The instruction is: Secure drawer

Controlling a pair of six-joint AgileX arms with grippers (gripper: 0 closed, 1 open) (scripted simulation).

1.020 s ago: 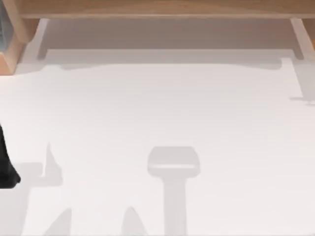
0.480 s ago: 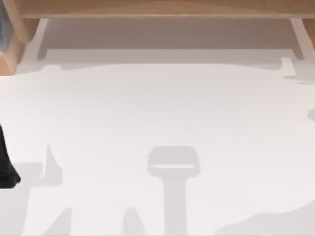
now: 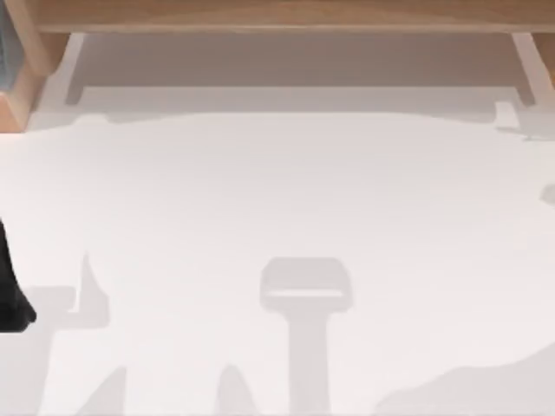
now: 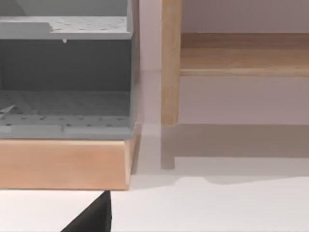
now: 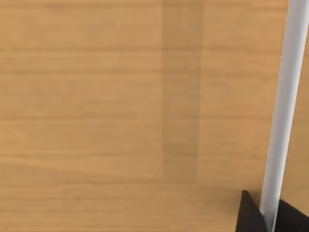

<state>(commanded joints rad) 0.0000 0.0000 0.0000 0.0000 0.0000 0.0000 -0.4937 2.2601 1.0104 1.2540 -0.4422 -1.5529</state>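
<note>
Jaws, right [image 5: 269,220]: close against a thin white bar [image 5: 285,96] that runs across a light wood face [image 5: 96,111]; whether they are clenched or released I cannot tell.
Jaws, left [image 4: 91,220]: a dark shape low over the bench, parked at the left edge in the top view [image 3: 10,295]; clenched or released, I cannot tell.
Drawer [image 3: 295,61]: the light wood face with the thin white bar, at the right jaws.
Wood frame [image 3: 277,16]: light wood along the far edge of the bench.
Wood post [image 4: 170,63]: upright, at the left end of the wood frame, beside the grey rack.
Grey rack [image 4: 65,72]: shelved and perforated, on a light wood base [image 4: 63,162], just ahead of the left jaws.
Bench [image 3: 277,199]: plain white, crossed by grey shadows.
</note>
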